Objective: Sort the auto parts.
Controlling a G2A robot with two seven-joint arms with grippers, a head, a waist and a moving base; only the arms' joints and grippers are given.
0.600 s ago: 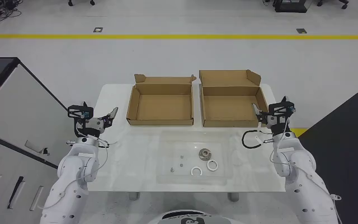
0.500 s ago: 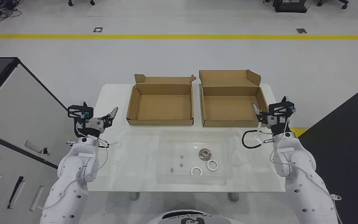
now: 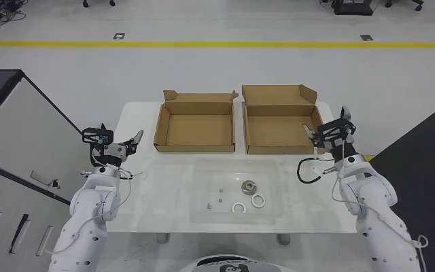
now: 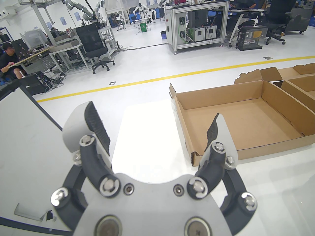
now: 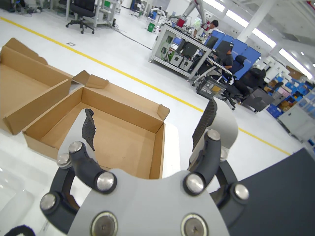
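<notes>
Brown cardboard boxes (image 3: pixel 196 129), white table (image 3: pixel 149 204), white rings (image 3: pixel 235 208), yellow floor line (image 3: pixel 204 44)

No text, number or label can be read. The boxes (image 3: pixel 195 129) are plain brown card. The posters (image 4: pixel 63 21) in the room behind are too small to make out.

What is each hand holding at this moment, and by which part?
Nothing. The left hand and the right hand are both open and empty; the parts lie untouched in the clear tray.
</notes>
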